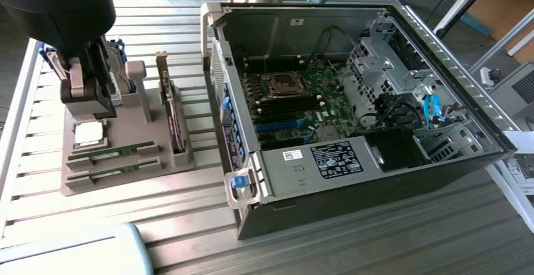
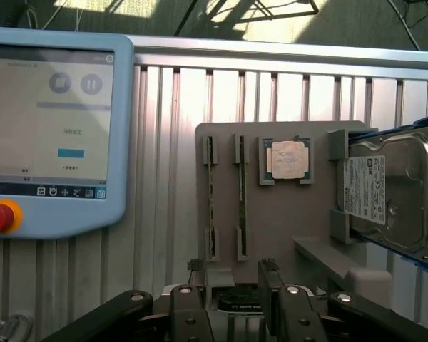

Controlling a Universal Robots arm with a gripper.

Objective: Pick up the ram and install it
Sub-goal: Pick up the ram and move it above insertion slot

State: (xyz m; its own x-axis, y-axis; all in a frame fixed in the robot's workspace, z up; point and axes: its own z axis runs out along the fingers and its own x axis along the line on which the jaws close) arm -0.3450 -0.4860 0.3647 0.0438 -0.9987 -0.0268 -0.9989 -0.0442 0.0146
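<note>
**Exterior view.** The tool (image 1: 87, 109) hangs over the tray (image 1: 125, 182), its fingers spread and gripping nothing. The ram (image 1: 112, 152) stands on its edge in its slot just beside the CPU (image 1: 90, 134), with its twin (image 1: 117, 172) parallel alongside. An upright card (image 1: 171, 122) stands between these and the open PC case (image 1: 359, 100). A pendant (image 1: 75, 250) rests on the desk (image 1: 200, 219).

**Wrist view.** The tool (image 2: 232, 303) is apart from the ram (image 2: 242, 196). The twin (image 2: 211, 196) lies on one side of the ram and the CPU (image 2: 287, 158) on the other. A hard drive (image 2: 392, 196) sits beyond the CPU. The pendant (image 2: 50, 128) lies near the tray (image 2: 271, 228).
</note>
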